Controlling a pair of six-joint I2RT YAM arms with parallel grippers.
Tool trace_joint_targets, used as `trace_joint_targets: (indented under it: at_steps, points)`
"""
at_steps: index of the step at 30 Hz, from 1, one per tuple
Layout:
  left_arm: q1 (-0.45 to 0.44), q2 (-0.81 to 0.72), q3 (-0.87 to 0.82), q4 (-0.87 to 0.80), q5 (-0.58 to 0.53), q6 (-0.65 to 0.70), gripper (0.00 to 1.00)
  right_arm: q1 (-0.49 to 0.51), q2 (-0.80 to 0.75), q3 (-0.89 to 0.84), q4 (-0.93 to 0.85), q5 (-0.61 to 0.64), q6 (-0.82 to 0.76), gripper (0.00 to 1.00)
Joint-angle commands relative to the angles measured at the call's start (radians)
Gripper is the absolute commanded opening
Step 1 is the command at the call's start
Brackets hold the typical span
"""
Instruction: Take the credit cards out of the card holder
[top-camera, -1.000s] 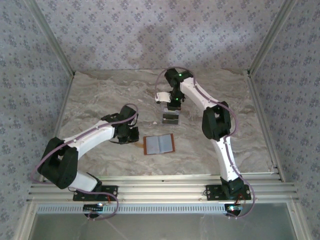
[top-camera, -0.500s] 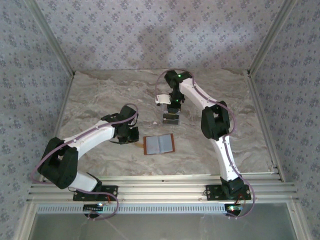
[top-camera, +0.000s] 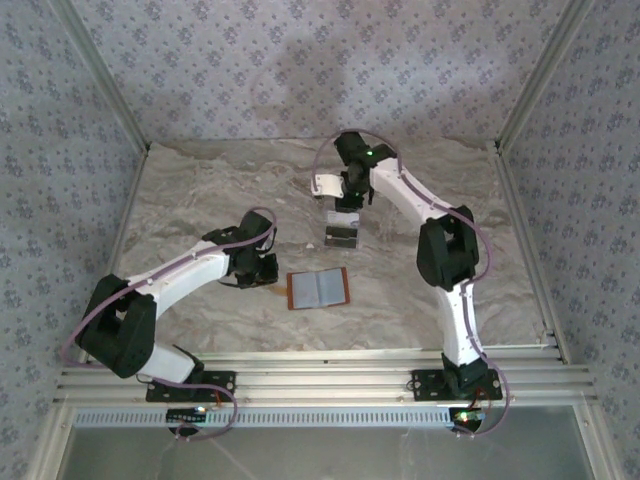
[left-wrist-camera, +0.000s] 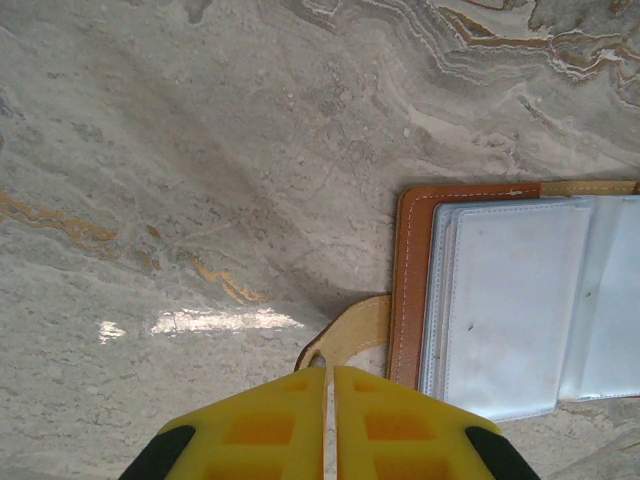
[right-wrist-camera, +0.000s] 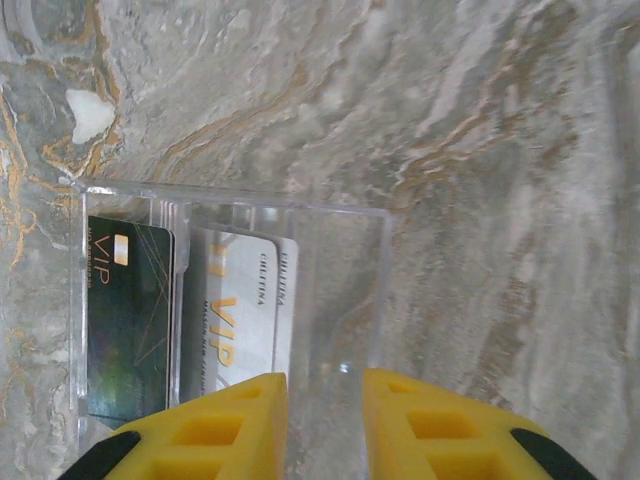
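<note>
Left fingers (left-wrist-camera: 265, 430) hover over card holder (left-wrist-camera: 408, 280) tab — right fingers (right-wrist-camera: 225, 425) parted.

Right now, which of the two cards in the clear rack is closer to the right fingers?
The pale card with gold VIP lettering, next to the right fingers; the dark card stands one slot further away in the clear rack.

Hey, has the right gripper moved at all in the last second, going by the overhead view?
Yes. The right gripper has drawn back from the clear rack, which has not shifted, and now sits farther from it, toward the top of the overhead view.
</note>
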Motion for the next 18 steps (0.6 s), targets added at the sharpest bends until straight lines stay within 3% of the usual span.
trace_joint_targets:
  at_steps: [1,4,9,18]
  points:
    - [0.006,-0.013,0.019,-0.017,0.015,0.002,0.12,0.004,-0.095,-0.050,0.068,-0.002,0.074,0.27]
    - [0.006,-0.005,0.015,0.006,0.034,0.002,0.11,0.004,-0.144,-0.098,0.105,-0.015,0.189,0.26]
    - [0.007,0.021,-0.007,0.078,0.101,-0.016,0.10,0.010,-0.249,-0.229,0.220,-0.050,0.507,0.23]
    - [0.006,0.095,-0.022,0.165,0.196,-0.018,0.07,0.030,-0.437,-0.597,0.477,-0.203,1.254,0.17]
